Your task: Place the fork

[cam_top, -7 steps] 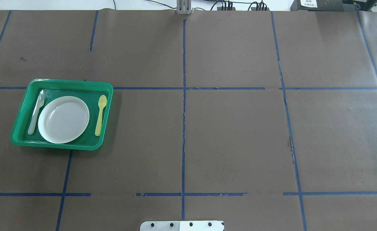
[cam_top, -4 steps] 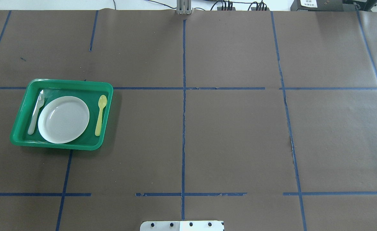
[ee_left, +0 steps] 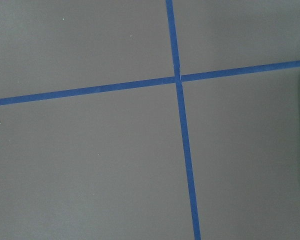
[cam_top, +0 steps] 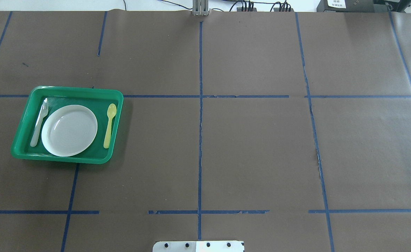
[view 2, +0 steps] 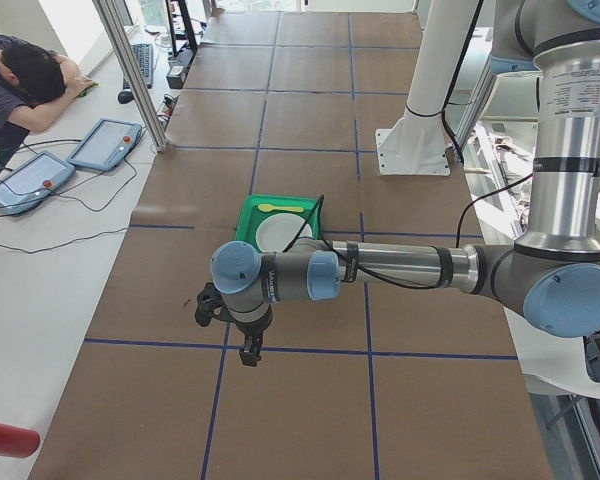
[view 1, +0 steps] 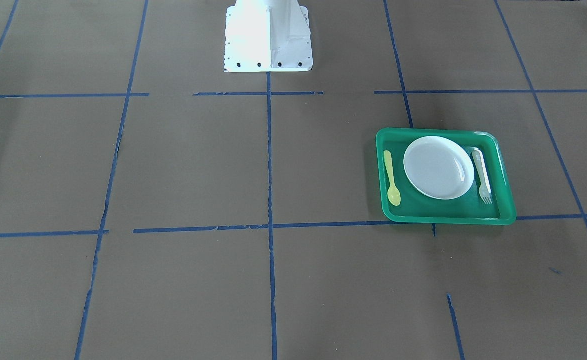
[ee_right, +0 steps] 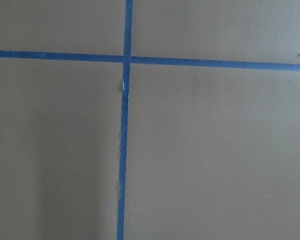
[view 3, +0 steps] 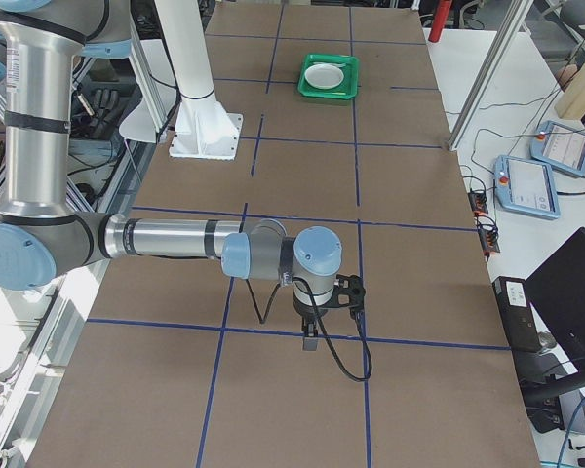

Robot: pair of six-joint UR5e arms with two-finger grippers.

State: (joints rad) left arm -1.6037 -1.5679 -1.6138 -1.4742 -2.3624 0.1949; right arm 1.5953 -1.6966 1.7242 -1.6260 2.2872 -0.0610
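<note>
- At the table's end on the robot's left, the left arm [view 2: 380, 268] reaches out level over the brown paper [cam_top: 261, 147], and the left gripper [view 2: 248, 357] hangs from it pointing down, clear of the surface and holding nothing that shows.
- Only the side view catches this tool, so I cannot tell whether its fingers are apart or together; its wrist camera sees just paper and a blue tape cross [ee_left: 178, 78].
- Beyond it, well apart from the tool, sits the green tray [cam_top: 76, 91], flat on the paper with its far edge along a blue tape line.
- The fork [cam_top: 39, 122] lies flat on the tray floor, on the side of the white plate [cam_top: 69, 130] away from the table's middle, just beside the plate's rim, tines pointing away from the robot.
- On the plate's other side lies the yellow spoon [cam_top: 109, 125], bowl also pointing away from the robot, apart from the rim.
- Further along, the white pedestal [view 1: 268, 37] stands at the robot's edge of the table.
- Farthest, at the opposite end, the right arm [view 3: 175, 239] holds the right gripper [view 3: 309, 343] downward near another tape cross [ee_right: 126, 59]; its fingers' state cannot be told either.
</note>
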